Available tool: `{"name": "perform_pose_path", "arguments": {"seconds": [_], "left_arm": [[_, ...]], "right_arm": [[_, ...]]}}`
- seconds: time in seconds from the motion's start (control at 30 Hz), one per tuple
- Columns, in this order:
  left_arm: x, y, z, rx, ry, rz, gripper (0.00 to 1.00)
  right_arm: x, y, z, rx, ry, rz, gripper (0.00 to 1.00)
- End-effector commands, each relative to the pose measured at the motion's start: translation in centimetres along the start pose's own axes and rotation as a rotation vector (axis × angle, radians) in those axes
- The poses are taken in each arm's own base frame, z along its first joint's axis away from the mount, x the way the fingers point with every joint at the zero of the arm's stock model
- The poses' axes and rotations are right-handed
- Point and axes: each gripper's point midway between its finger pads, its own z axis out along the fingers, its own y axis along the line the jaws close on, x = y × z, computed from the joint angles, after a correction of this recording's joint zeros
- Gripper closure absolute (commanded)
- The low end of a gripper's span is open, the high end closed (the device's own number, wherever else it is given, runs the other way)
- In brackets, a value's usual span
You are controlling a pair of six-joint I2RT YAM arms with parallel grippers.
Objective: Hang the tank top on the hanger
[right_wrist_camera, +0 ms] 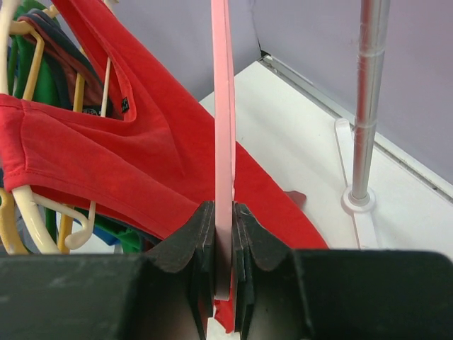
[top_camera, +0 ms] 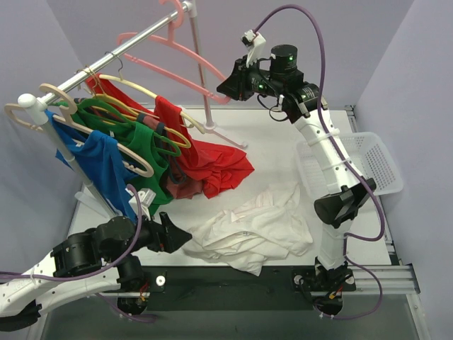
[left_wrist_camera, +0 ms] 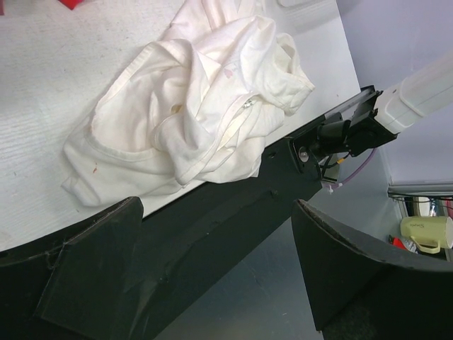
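The white tank top (top_camera: 251, 228) lies crumpled on the table near the front edge; it fills the upper part of the left wrist view (left_wrist_camera: 191, 106). The light pink hanger (top_camera: 170, 55) hangs by its hook on the metal rail at the back. My right gripper (top_camera: 225, 88) is shut on the hanger's right end; the right wrist view shows the pink bar (right_wrist_camera: 224, 127) clamped between both pads. My left gripper (top_camera: 182, 239) is open and empty, low at the front left, just left of the tank top.
A rail (top_camera: 106, 57) holds red (top_camera: 205, 159), green (top_camera: 145, 142) and blue (top_camera: 106, 163) garments on beige and green hangers. The rack's pole (right_wrist_camera: 368, 99) stands on the table behind. A white basket (top_camera: 368, 159) sits at the right edge.
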Motion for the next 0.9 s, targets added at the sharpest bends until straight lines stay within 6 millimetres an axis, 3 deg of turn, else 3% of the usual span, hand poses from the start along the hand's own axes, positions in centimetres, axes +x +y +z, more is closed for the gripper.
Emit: {"name": "perform_pose_path", "arguments": {"seconds": [0.0, 0.27, 0.3, 0.5, 0.53, 0.6, 0.7, 0.8, 0.83, 0.87], "left_arm": [[-1.8, -0.7, -0.9, 0.025, -0.074, -0.038, 0.03], [-3.2, -1.0, -2.1, 0.06, -0.141, -0.038, 0.03], [-3.2, -1.1, -2.1, 0.062, -0.135, -0.031, 0.03], [-2.7, -2.0, -1.5, 0.08, -0.096, 0.001, 0.03], [-2.9, -2.2, -1.4, 0.082, -0.096, 0.009, 0.03], [-3.0, -2.8, -1.3, 0.099, -0.091, 0.052, 0.03], [-3.5, -3.6, -1.2, 0.114, -0.087, 0.143, 0.03], [-3.9, -4.3, -1.0, 0.129, -0.077, 0.273, 0.03], [-4.2, -4.6, -1.0, 0.137, -0.081, 0.309, 0.03], [-4.6, -5.0, -1.2, 0.148, -0.09, 0.373, 0.03]], "right_arm": [[-6.6, 3.2, -3.1, -0.059, -0.181, -0.088, 1.0], [-5.9, 4.7, -6.2, -0.037, -0.164, -0.106, 1.0], [-4.7, 4.4, -6.0, -0.026, -0.14, -0.093, 1.0], [-3.4, 5.3, -8.9, 0.004, -0.123, -0.11, 1.0], [-2.3, 5.0, -9.0, 0.021, -0.097, -0.098, 1.0], [-2.2, 5.7, -10.8, 0.038, -0.1, -0.104, 1.0], [0.0, 5.6, -13.6, 0.119, -0.048, -0.103, 1.0], [4.6, 5.8, -17.6, 0.201, 0.09, -0.087, 1.0], [4.7, 6.6, -19.8, 0.216, 0.079, -0.133, 1.0], [7.2, 5.8, -20.4, 0.261, 0.137, -0.119, 1.0]]}}
